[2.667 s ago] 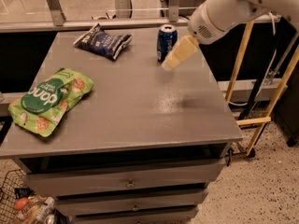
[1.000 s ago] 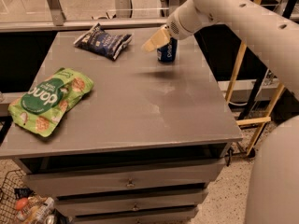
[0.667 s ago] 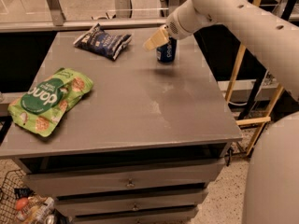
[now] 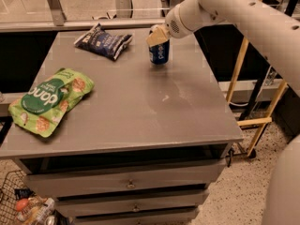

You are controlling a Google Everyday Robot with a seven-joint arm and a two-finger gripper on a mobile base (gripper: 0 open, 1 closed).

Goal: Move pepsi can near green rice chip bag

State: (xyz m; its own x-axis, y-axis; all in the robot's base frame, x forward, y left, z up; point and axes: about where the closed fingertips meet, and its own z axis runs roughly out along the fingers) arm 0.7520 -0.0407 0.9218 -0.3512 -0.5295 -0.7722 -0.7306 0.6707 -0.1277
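On the grey cabinet top the gripper has reached the dark blue pepsi can, its hold unclear; the crinkled green rice chip bag lies well apart.

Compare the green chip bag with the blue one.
The green rice chip bag is larger and bright; the blue chip bag smaller and dark. The green lies near the left edge, the blue at the far edge. Both are crinkled. The gripper is at the top of the pepsi can.
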